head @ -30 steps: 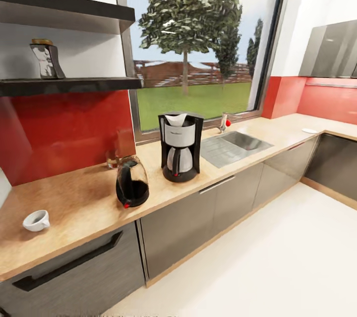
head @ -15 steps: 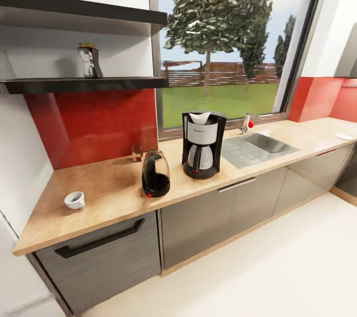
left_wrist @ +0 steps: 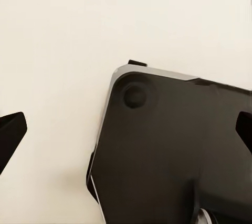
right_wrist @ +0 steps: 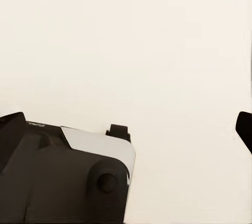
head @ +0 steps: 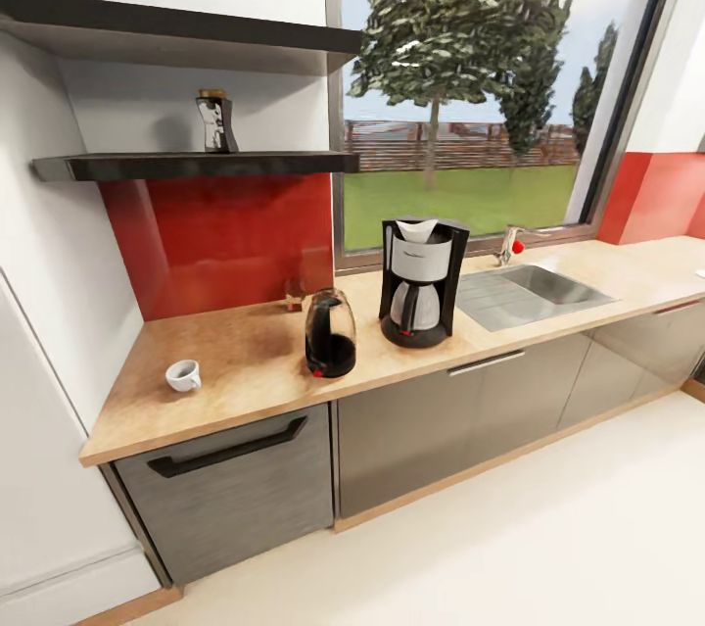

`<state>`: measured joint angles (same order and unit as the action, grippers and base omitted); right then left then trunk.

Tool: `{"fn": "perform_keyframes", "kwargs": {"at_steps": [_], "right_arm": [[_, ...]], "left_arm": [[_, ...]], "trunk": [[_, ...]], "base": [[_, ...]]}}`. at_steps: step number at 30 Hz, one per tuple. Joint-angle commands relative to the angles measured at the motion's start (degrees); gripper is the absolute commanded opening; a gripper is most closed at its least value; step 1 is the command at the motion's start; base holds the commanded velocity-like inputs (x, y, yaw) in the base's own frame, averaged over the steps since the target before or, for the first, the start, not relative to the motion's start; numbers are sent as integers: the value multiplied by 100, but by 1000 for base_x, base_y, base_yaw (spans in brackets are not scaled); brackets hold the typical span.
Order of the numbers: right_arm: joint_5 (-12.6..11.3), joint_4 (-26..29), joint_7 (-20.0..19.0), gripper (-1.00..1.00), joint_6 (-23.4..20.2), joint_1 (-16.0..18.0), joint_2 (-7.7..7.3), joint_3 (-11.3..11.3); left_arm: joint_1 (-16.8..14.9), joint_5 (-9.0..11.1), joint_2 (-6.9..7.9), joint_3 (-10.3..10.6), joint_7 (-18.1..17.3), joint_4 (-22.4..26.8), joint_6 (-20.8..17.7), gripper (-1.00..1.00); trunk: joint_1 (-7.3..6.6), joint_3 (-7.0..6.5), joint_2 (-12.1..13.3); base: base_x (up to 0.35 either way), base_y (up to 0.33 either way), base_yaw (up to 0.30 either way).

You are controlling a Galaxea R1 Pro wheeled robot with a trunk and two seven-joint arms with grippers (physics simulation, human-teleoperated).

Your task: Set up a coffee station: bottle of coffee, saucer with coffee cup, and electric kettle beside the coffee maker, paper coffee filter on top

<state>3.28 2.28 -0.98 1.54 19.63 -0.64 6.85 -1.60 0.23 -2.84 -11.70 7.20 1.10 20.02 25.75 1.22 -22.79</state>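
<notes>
**Coffee maker and kettle upright on the worktop, jar on the shelf**

The coffee maker (head: 423, 281) stands upright, long axis vertical, around the middle of the worktop's depth, beside the steel sink (head: 529, 293). Its carafe and red switch face the front edge. A paper coffee filter (head: 417, 230) sits in its top, its white rim showing above the housing. The electric kettle (head: 330, 335) stands upright just beside the coffee maker, on the side away from the sink and closer to the front edge; its black handle faces away from the coffee maker and its red switch sits low near the base. The coffee cup (head: 183, 375) rests upright, mouth up, well apart from the kettle, near the worktop's end by the white wall. The bottle of coffee (head: 215, 121) stands upright on the lower kitchen shelf (head: 196, 165), about midway along it, with a second dark shelf above.

Behind the worktop runs a red splashback (head: 220, 239), then a wide window (head: 480, 87) onto grass and trees. Grey cabinet fronts (head: 431, 430) sit below, above a pale floor (head: 509, 548).

In the left wrist view the left claw (left_wrist: 126, 134) is spread, its dark fingertips at opposite edges over the floor and part of the robot's dark body. In the right wrist view the right claw (right_wrist: 131, 129) is spread the same way.
</notes>
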Motion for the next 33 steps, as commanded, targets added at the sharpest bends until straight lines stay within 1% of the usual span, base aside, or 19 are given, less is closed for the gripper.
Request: {"fn": "perform_keyframes", "kwargs": {"at_steps": [1, 2, 3, 5, 6, 7, 8, 10, 11, 12, 15, 16, 17, 19, 20, 21, 23, 29, 33], "right_arm": [[96, -6, -8, 100, 21, 5, -4, 18], [120, -6, -8, 100, 23, 5, -4, 18], [158, -7, -13, 100, 26, 5, -5, 18], [198, -9, -17, 100, 26, 5, 18, 18], [204, -9, -17, 100, 25, 5, 24, 17], [209, -9, -17, 100, 24, 5, 32, 16], [210, -8, -17, 100, 24, 5, 35, 14], [215, -8, -17, 100, 23, 5, 42, 12], [214, -8, -10, 100, 22, 5, 50, 10], [213, -8, -10, 100, 22, 5, 50, 10], [213, -8, -2, 100, 27, 5, 48, 10], [212, -8, -2, 100, 28, 5, 47, 8], [211, -7, -1, 100, 29, 5, 47, 5], [209, -2, 0, 100, 30, 5, 47, 3], [209, -1, 1, 100, 30, 5, 47, 2], [209, -1, 1, 100, 30, 5, 47, 2], [209, 0, 1, 100, 31, 5, 46, 1], [209, 0, 1, 100, 31, 5, 36, 1], [209, 0, 1, 100, 31, 5, 31, 1]], "left_arm": [[-10, -17, 5, 7, 21, 2, 21, 100], [-15, -24, 11, 15, 24, 6, 23, 100], [-31, -36, 49, 26, 26, 28, 21, 100], [-62, -47, 202, 37, 13, 170, 24, 100], [-68, -47, 242, 39, 9, 233, 25, 100], [-86, -48, 319, 41, 3, 403, 26, 100], [-98, -48, 353, 42, 1, 504, 27, 100], [-138, -49, 436, 41, -4, 962, 28, 100], [-171, -43, 427, 44, -11, 1853, 28, 100], [-175, -42, 416, 44, -12, 1956, 28, 100], [-226, -35, 336, 74, -23, 2505, 34, 100], [-240, -35, 321, 79, -25, 2578, 36, 100], [-388, -34, 253, 149, -28, 2770, 107, 100], [-811, -33, 126, 346, -32, 3062, 253, 100], [-993, -32, 92, 415, -32, 3137, 289, 100], [-1078, -32, 79, 445, -33, 3166, 302, 100], [-1380, -32, 36, 546, -33, 3270, 325, 100], [-1876, -28, -42, 731, -30, 3466, 327, 100], [-2190, -31, -104, 784, -27, 3505, 327, 100]], "trunk": [[3, 13, -12], [3, 13, -12], [3, 13, -12], [3, 13, -12], [3, 13, -12], [3, 13, -12], [3, 13, -12], [3, 13, -12], [3, 13, -12], [3, 13, -12], [3, 13, -12], [3, 13, -12], [3, 13, -12], [3, 13, -12], [3, 13, -12], [3, 13, -12], [3, 13, -12], [3, 13, -12], [3, 13, -12]], "base": [[-1, 0, 2], [-1, 0, 1], [0, 0, 0], [0, 0, 0], [0, 0, 0], [0, 0, 0], [0, 0, 0], [0, 0, 0], [0, 0, 0], [0, 0, 0], [0, 0, 0], [0, 0, 0], [0, 0, 0], [0, 0, 0], [0, 0, 0], [0, 0, 0], [0, 0, 0], [0, 0, 0], [0, 0, 0]]}}
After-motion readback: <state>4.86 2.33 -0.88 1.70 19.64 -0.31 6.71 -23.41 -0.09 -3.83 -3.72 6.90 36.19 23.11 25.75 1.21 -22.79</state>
